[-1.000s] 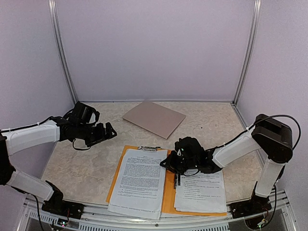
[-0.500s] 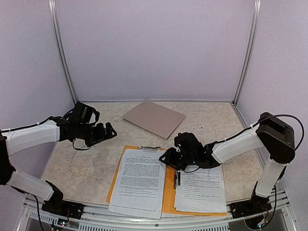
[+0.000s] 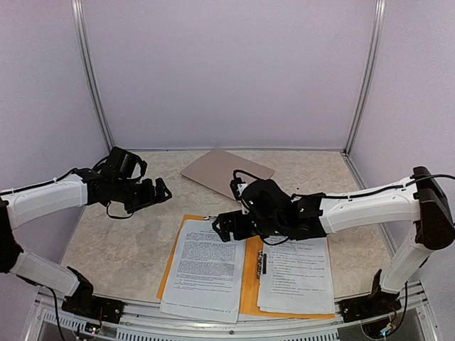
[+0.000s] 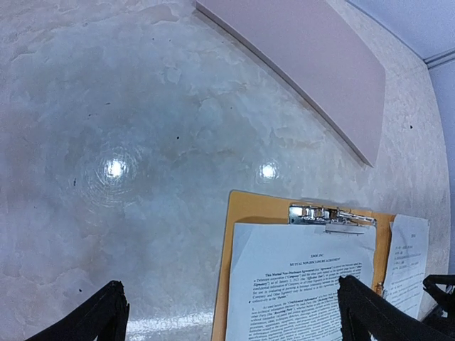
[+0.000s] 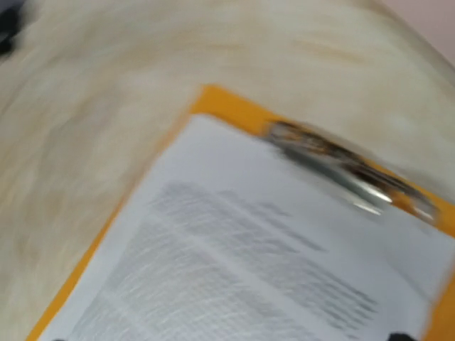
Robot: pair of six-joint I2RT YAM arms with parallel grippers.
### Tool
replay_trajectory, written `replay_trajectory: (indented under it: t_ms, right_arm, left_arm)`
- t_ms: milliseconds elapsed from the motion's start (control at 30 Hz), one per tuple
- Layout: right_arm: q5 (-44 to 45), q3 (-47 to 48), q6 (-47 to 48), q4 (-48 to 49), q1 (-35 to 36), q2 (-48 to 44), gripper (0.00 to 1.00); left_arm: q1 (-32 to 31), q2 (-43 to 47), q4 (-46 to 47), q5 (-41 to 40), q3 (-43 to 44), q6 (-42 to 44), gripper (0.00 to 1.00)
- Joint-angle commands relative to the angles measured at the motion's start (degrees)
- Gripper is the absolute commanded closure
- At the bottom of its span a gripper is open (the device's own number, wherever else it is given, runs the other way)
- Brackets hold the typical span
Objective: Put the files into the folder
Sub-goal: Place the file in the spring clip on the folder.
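Note:
The orange folder [image 3: 249, 283] lies open flat near the table's front, with a metal clip [image 3: 219, 219] at the top of its left half. White printed files lie on it, one stack on the left half [image 3: 206, 266] and one on the right half [image 3: 295, 278]. My right gripper [image 3: 229, 227] hovers open over the top of the left stack, beside the clip, holding nothing. Its blurred wrist view looks down on the paper [image 5: 234, 234], the clip [image 5: 341, 170] and the orange edge [image 5: 213, 99]. My left gripper [image 3: 162, 192] hangs open over bare table to the folder's left.
A stiff grey-brown board [image 3: 227, 175] lies flat at the back middle, just behind the right arm's wrist. In the left wrist view the board [image 4: 306, 64] is at the top and the folder's corner [image 4: 238, 213] below it. Pale walls close in three sides.
My right gripper has opened and swung left and back, from the folder's middle fold to above the left stack's top near the clip. The left arm has hardly moved.

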State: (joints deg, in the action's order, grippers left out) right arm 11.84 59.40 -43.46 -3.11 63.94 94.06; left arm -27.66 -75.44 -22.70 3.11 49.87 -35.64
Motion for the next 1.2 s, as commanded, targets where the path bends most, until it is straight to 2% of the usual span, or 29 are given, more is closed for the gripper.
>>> replay_trajectory:
  t_ms: [0,167,333,433,733,933,1167]
  right_arm:
    - [-2.5,3.8,19.4,-7.6,4.4,2.9,0.04]
    - [-8.5,6.1,31.2,-9.5,10.3,5.6,0.04]
    - [-10.3,7.2,34.6,-12.2,12.6,8.8,0.07]
    - [-11.7,5.4,35.5,-14.0,12.9,6.9,0.08]
    - [-11.2,1.3,28.3,-25.2,17.3,-1.3,0.09]
    - [-10.3,2.6,24.2,-34.7,20.3,0.5,0.11]
    - [-8.4,2.5,25.3,-38.9,20.6,2.5,0.12]
  left_arm:
    - [1.6,-2.5,-2.8,1.7,4.0,3.4,0.01]
    - [2.8,-5.1,-4.9,0.8,5.1,4.2,0.01]
    - [4.0,-5.8,-5.5,1.0,5.8,3.6,0.01]
    - [3.9,-6.2,-6.0,1.2,6.3,3.2,0.01]
    - [3.8,-7.1,-6.6,0.7,6.0,2.4,0.01]
    - [3.3,-7.2,-6.5,0.8,6.0,2.0,0.01]
    - [2.5,-7.3,-6.5,1.2,6.4,2.0,0.01]
